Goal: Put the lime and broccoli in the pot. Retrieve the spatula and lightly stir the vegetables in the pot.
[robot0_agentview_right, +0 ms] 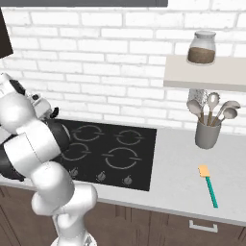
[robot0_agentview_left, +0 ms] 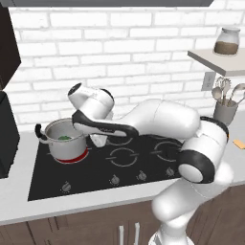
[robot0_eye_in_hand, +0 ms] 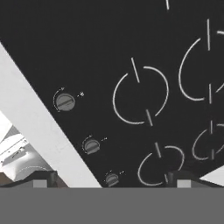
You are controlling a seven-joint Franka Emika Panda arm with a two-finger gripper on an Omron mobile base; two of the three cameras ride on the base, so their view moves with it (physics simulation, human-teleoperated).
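The steel pot (robot0_agentview_left: 65, 142) stands on the stove's front left burner, which glows red under it. Something dark green, the broccoli (robot0_agentview_left: 63, 138), lies inside it; the lime is hidden from view. My gripper (robot0_agentview_left: 98, 140) hangs just right of the pot, low over the black cooktop (robot0_agentview_left: 124, 165), pointing down. Its fingertips (robot0_eye_in_hand: 41, 179) stand wide apart with nothing between them, so the gripper (robot0_eye_in_hand: 113, 180) is open. The spatula (robot0_agentview_right: 209, 185), with an orange blade and a teal handle, lies flat on the counter right of the stove, far from the hand.
A grey utensil cup (robot0_agentview_right: 207, 135) with ladles stands at the back right, under a shelf (robot0_agentview_right: 206, 74) holding a jar (robot0_agentview_right: 202, 48). Stove knobs (robot0_eye_in_hand: 64, 102) line the cooktop's front edge. A dark appliance (robot0_agentview_left: 7, 136) stands left of the stove.
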